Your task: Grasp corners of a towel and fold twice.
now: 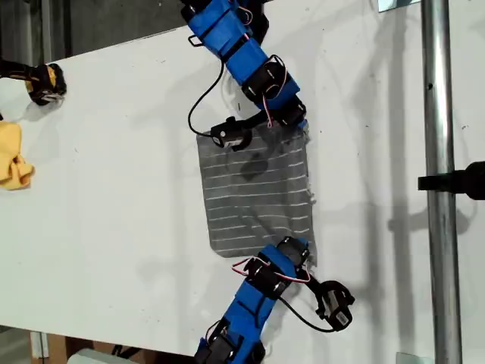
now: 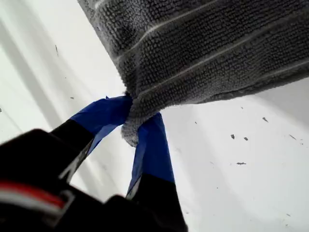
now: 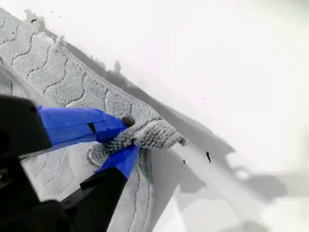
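Observation:
The grey striped towel [image 1: 258, 189] lies on the white table in the exterior view. One blue arm reaches in from the top with its gripper [image 1: 297, 121] at the towel's upper right corner. Another comes from the bottom with its gripper [image 1: 298, 250] at the lower right corner. The wrist views do not show which arm is which. In the first wrist view, my first gripper [image 2: 134, 126] is shut on a corner [image 2: 130, 135] of the towel [image 2: 207, 48], raised off the table. In the second wrist view, my second gripper [image 3: 118, 140] is shut on a bunched corner [image 3: 152, 133] of the towel [image 3: 63, 82].
A small yellow cloth [image 1: 14, 159] and a black and yellow object [image 1: 45, 82] sit at the exterior view's left edge. A metal pole [image 1: 439, 189] with a black clamp [image 1: 462, 180] runs down the exterior view's right. The table's front edge [image 1: 114, 345] is at the bottom.

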